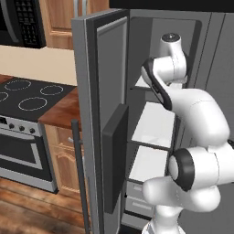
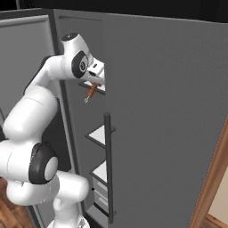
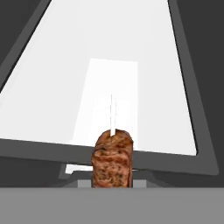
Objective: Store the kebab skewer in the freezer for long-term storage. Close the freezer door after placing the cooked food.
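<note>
The kebab skewer [image 2: 91, 92] hangs tilted under my hand, inside the open freezer compartment at upper-shelf height. My gripper [image 2: 94, 83] is shut on it. In the hand view the brown meat chunk [image 3: 112, 159] stands close at the bottom. Its thin stick [image 3: 113, 113] points out over a white freezer shelf [image 3: 131, 48]. The freezer door [image 1: 98, 91] stands swung wide open, with its black panel [image 1: 114, 155] on the inner side and its long bar handle [image 1: 80, 178] facing left. In the left base view my own arm hides the hand.
White shelves [image 1: 154, 122] and lower drawers [image 1: 139, 201] fill the compartment. The plain grey door [image 2: 169, 116] is closed on the right, its handle [image 2: 108, 164] near the opening. A stove [image 1: 27, 98] and wooden counter [image 1: 61, 112] lie left of the open door.
</note>
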Robot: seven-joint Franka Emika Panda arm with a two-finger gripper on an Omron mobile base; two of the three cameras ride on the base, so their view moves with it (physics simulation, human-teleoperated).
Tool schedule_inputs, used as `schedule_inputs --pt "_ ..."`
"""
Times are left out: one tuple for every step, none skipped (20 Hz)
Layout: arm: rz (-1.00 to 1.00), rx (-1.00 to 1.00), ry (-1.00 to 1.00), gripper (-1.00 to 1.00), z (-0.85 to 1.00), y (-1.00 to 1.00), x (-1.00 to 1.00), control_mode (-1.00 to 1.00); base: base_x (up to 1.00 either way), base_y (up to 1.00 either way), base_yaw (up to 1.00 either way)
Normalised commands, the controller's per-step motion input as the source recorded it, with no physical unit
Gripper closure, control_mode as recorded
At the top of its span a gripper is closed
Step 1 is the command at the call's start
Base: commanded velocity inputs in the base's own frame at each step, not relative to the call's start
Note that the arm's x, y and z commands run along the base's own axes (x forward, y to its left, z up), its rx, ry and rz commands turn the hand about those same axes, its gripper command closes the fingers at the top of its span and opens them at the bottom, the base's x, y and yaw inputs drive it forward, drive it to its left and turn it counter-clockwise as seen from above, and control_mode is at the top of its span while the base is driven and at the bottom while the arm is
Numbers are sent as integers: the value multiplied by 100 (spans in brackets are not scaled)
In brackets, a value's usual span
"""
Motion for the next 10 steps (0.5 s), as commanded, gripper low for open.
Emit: schedule_inputs --pt "0 0 3 100 0 -24 44 -100 0 0 0" --pt "0 0 1 100 0 -22 41 -100 0 0 0" --pt "0 0 2 100 0 -23 44 -100 0 0 0" --pt "0 0 1 100 -2 -16 51 -100 0 0 0" --pt "-1 0 0 100 -1 -6 57 -100 0 0 0" --pt "-3 0 2 100 0 0 60 -100 0 0 0" --pt "-4 0 5 100 0 0 61 -100 0 0 0" --pt "-4 0 4 100 0 0 59 -100 0 0 0" --pt "-4 0 6 100 0 0 59 -100 0 0 0" --pt "-3 0 7 100 0 -4 54 -100 0 0 0"
